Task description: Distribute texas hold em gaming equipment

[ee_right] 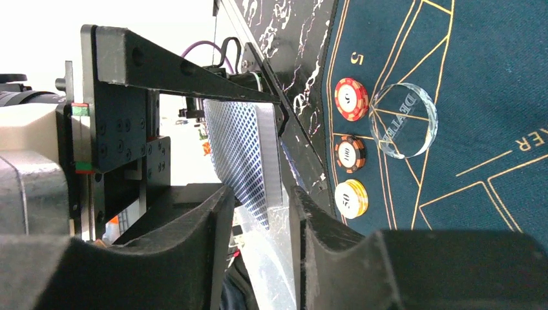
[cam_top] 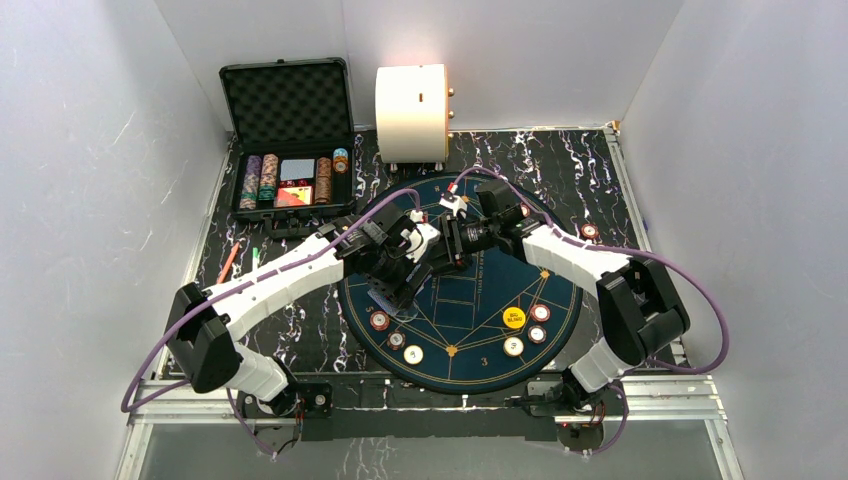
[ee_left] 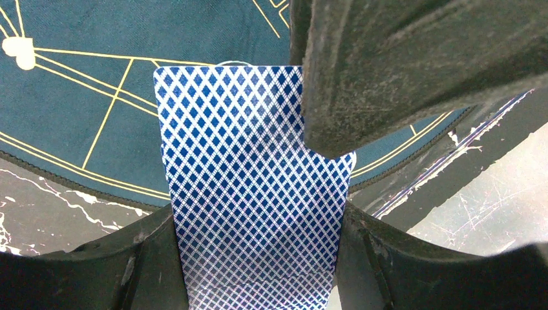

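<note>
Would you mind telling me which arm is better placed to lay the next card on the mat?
The right. The left claw is shut on the cards, serving as holder, while the right claw stands open around their free edge, probably ready to pull one off onto the mat.

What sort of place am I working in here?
Likely a lab robot cell staged as a poker table: plain white walls enclose an aluminium-framed tabletop, with a round felt poker mat and an open chip case on it.
</note>
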Controlling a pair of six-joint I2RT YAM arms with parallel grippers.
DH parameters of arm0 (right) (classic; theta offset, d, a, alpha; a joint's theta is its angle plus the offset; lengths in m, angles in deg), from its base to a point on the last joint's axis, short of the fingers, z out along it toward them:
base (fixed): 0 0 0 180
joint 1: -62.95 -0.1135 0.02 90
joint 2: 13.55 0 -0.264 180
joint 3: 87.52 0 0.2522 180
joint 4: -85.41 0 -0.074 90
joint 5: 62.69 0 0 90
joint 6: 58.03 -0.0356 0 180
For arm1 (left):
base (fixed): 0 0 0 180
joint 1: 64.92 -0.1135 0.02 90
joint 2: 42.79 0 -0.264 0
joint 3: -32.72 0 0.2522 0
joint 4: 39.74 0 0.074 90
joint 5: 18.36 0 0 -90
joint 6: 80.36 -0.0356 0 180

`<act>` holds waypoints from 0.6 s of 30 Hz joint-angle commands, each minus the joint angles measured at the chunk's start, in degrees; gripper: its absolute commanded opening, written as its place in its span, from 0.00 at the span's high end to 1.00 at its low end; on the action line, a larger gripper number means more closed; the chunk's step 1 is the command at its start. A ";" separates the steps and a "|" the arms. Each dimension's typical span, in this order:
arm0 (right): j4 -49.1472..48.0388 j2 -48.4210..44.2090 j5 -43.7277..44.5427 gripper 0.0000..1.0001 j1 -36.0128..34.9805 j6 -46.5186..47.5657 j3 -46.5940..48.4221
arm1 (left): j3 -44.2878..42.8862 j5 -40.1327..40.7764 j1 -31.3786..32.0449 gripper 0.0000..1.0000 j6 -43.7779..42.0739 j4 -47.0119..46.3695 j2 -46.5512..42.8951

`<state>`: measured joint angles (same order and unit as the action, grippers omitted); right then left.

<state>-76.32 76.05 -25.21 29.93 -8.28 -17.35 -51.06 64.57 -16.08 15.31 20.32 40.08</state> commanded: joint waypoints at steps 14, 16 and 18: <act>0.79 -3.55 -1.52 0.79 0.29 1.19 -0.54 | -1.17 -1.02 0.03 1.00 0.09 0.08 -3.07; 1.29 -3.85 -1.31 0.82 0.37 1.45 -0.58 | -1.17 -0.97 0.01 1.00 0.13 0.18 -3.08; 2.10 -4.01 -1.10 0.83 0.55 1.93 -0.28 | -1.09 -0.90 0.03 1.00 0.13 0.19 -3.07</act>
<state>-75.40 74.47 -25.93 29.96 -7.99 -18.14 -51.06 64.57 -16.06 15.31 20.34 40.04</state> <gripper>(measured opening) 0.186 0.620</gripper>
